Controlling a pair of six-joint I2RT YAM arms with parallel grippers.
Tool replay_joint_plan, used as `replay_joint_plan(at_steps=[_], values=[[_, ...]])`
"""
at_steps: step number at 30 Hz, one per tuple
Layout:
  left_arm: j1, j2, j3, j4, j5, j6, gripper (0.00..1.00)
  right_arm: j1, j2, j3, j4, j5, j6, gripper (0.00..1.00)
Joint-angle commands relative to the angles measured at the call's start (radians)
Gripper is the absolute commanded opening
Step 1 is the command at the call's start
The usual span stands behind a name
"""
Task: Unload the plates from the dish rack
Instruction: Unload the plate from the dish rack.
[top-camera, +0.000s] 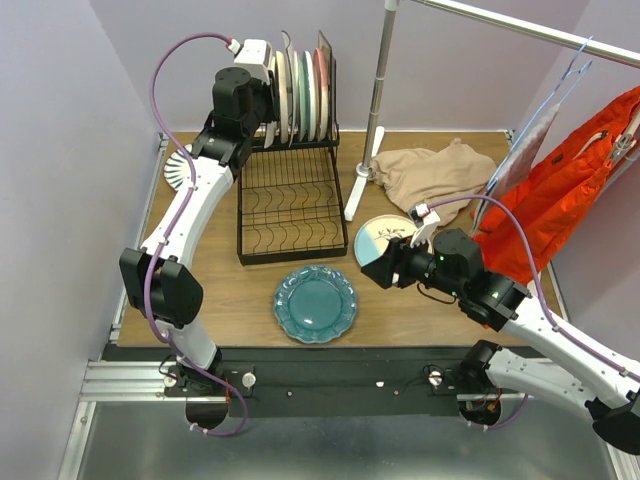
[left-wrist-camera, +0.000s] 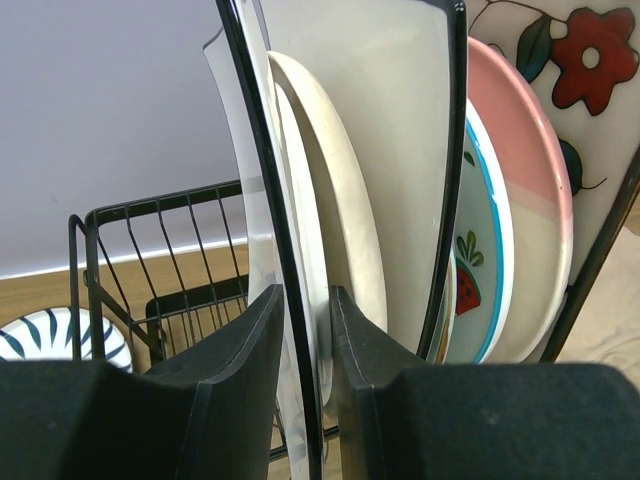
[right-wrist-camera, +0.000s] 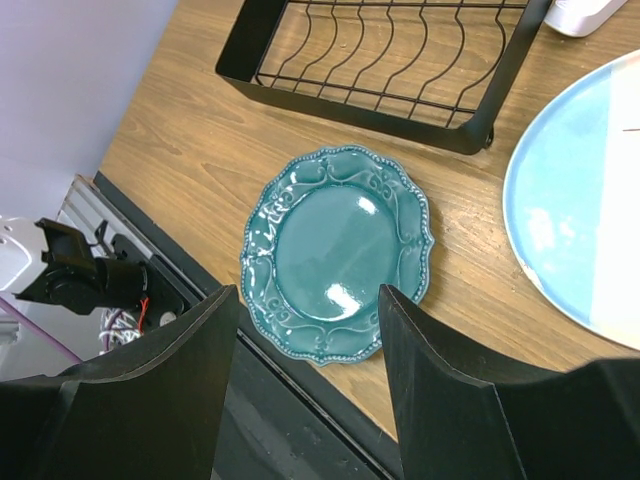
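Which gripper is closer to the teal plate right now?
Right. The right gripper hovers open just past the teal plate's far right edge, not touching it. The left gripper is far off at the rack's back, part open around a standing plate.

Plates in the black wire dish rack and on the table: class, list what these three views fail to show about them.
- Top external: ceramic plates in the black wire dish rack stand edge-on, faces unseen; the left arm covers the leftmost.
- Left wrist: the left gripper straddles a dark-rimmed plate; whether it grips is unclear.
- Top external: white dark-striped plate mostly under that arm.
- Right wrist: round cream-blue plate cut by the frame edge.
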Motion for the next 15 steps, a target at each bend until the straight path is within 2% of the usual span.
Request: replay_joint_plan(at_steps=[1, 11, 15], values=[[0.009, 0.018, 0.032, -0.022, -0.024, 0.020, 0.34, 0.003, -0.012, 0.011, -0.022, 0.023, 0.003, 0.66], [0.009, 0.038, 0.033, -0.013, -0.009, 0.020, 0.28, 0.003, -0.018, 0.024, -0.039, 0.032, 0.003, 0.66], [0.009, 0.039, 0.043, -0.017, 0.009, 0.019, 0.14, 0.003, -0.021, 0.026, -0.045, 0.032, 0.006, 0.66]])
